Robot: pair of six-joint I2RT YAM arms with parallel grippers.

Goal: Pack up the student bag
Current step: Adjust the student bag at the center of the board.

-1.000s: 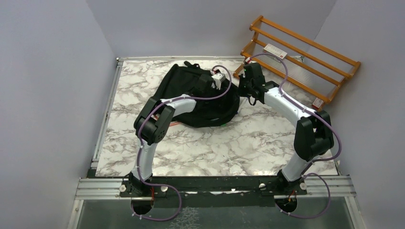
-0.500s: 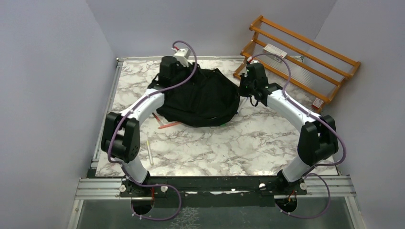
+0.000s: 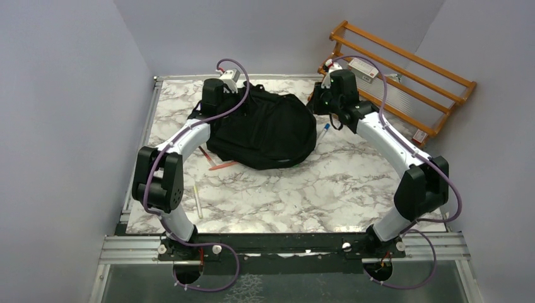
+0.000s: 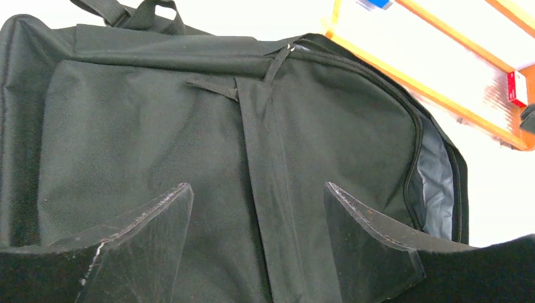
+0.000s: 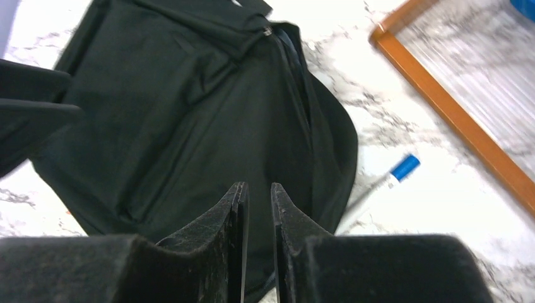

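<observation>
The student bag (image 3: 268, 129) is a big black backpack lying flat at the far middle of the marble table. In the left wrist view the bag (image 4: 158, 120) fills the frame, its zip partly open at the right with grey lining (image 4: 435, 183) showing. My left gripper (image 3: 209, 108) hovers over the bag's far left part, open and empty (image 4: 255, 186). My right gripper (image 3: 318, 104) is at the bag's far right edge, above it, jaws slightly open with nothing between them (image 5: 257, 186). The bag also shows in the right wrist view (image 5: 176, 113).
A blue-capped pen (image 3: 323, 130) lies on the table beside the bag's right edge, also in the right wrist view (image 5: 385, 180). An orange pen (image 3: 222, 166) and a white pen (image 3: 197, 203) lie left of the bag. An orange wooden rack (image 3: 404, 69) stands at the far right.
My left arm swung from over the bag's right side to its far left corner. My right gripper moved a little farther back. The blue-capped pen now shows beside the bag.
</observation>
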